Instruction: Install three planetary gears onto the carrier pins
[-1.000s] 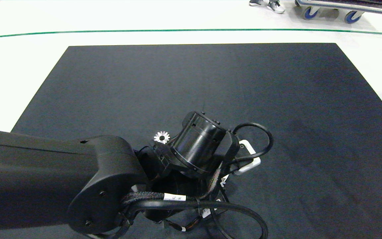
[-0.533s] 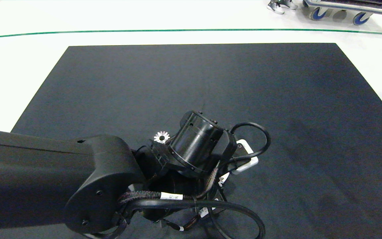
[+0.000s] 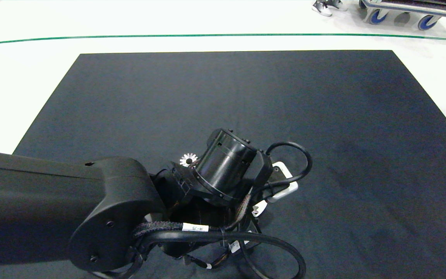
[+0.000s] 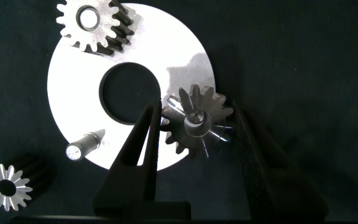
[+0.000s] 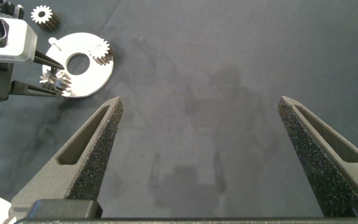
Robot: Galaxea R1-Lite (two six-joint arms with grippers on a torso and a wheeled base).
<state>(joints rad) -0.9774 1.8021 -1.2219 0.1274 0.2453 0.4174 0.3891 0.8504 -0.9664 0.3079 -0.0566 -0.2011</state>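
In the left wrist view, the left hand [image 4: 194,134] is seen low over the white carrier disc [image 4: 73,74], its two dark fingers [image 4: 138,149] set on either side of one planetary gear [image 4: 194,121]. That gear sits on a pin at the disc's edge, the pin's end showing in its centre hole. One finger lies against the gear's teeth; whether the other touches cannot be told, so it cannot be told if the gear is gripped or released. A second gear [image 4: 92,25] is seated on another pin at the opposite side of the disc, partly cut off by the picture's edge. The third pin [image 4: 82,146] stands bare. The third gear [image 4: 8,185] lies on the dark mat [image 4: 316,56] just beside the disc, apart from the hand.

In the head view, the disc and the hand are mostly hidden under the left arm [image 3: 52,209]; the loose gear [image 3: 188,159] shows beside the wrist.

The right hand [image 5: 207,155] is held wide open over bare mat on the bench, well apart from the disc [image 5: 82,68], which is seen small and far off in its view.
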